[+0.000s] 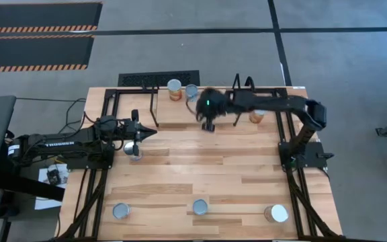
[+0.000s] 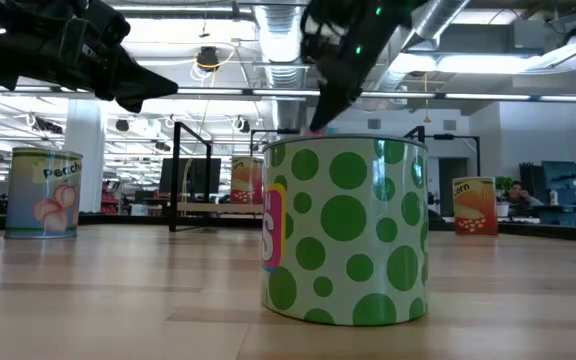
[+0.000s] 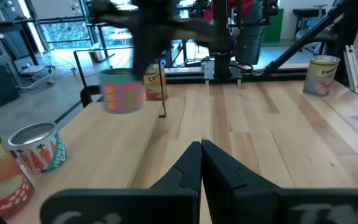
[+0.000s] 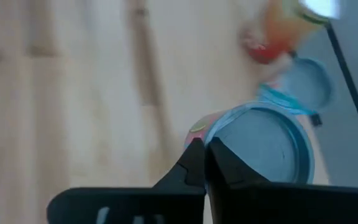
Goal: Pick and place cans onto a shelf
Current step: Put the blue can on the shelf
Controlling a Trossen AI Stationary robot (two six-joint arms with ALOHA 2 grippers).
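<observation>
A: Right tool (image 4: 204, 154) state?
B: Pressed together, tips right at the rim of the pink can (image 4: 263, 152). Looks like a thin rim pinch (wall only, no body grip).
A: Risk?
B: Could slip or swing out of that pinch, drop, and roll across the tabletop (image 1: 234, 168). Could also knock the two cans (image 1: 174, 89) by the shelf (image 1: 155, 102), upper centre of the high view.
A: Can versus tool?
B: Touching the fingertips, just beyond them. Left tool (image 1: 150, 132) pressed together too, parked mid-left.
</observation>
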